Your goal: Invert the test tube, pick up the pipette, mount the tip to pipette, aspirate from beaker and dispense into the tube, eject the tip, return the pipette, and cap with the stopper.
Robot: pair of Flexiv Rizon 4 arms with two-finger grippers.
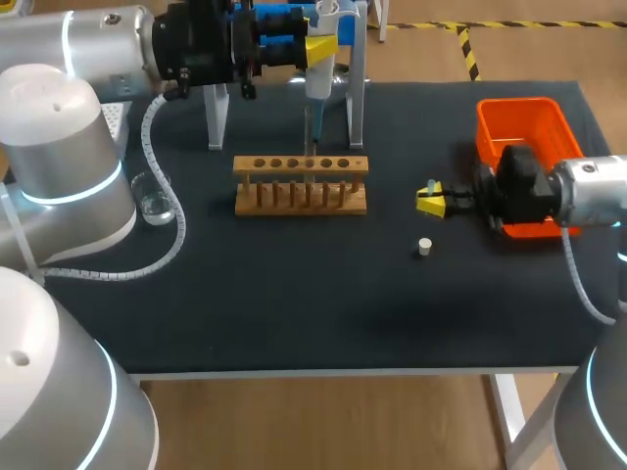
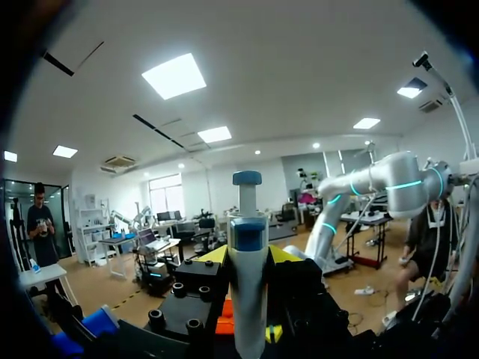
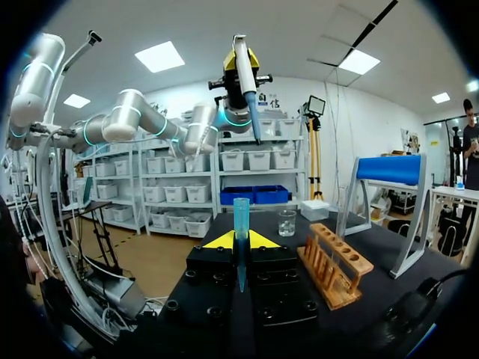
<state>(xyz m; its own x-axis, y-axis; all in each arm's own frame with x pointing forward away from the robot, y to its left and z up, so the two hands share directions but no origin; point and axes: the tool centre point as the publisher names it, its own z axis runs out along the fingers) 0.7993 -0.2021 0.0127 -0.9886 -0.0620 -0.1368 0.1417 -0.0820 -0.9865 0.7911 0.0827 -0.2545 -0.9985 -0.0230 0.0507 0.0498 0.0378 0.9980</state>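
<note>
**Pipette aloft in front of the rack, tip gripped at right**

Landmark: the wooden rack (image 1: 302, 184), standing mid-table (image 1: 294, 304) with its row of holes facing up.

- Well left of the rack: the beaker (image 1: 155, 201), clear glass, upright on the dark table top, close beside my left arm's coiled hose.
- Behind the rack: the stand (image 1: 358, 103), metal legs with a blue bar across the top.
- High up and nearer the front than the rack: my left gripper (image 1: 318, 44). Its fingers are clamped on the pipette (image 1: 317, 83) from both sides. The pipette hangs upright with its nozzle down, ending high above the table, slightly right of the rack's middle. From the left wrist, the blue plunger stands up between the yellow tips.
- Right of the rack: my right gripper (image 1: 431, 199), raised over the table and well apart from the rack. Its fingers are closed on the tip (image 3: 240, 224), which is blue and upright, wide end up, with yellow on either side of it.
- Right of the rack and nearer the front edge: the stopper (image 1: 424, 247), small and white. It sits on the table just in front of my right gripper, not touching it.
- Far right of the rack: the orange bin (image 1: 524, 127), with my right wrist crossing its front.
</note>
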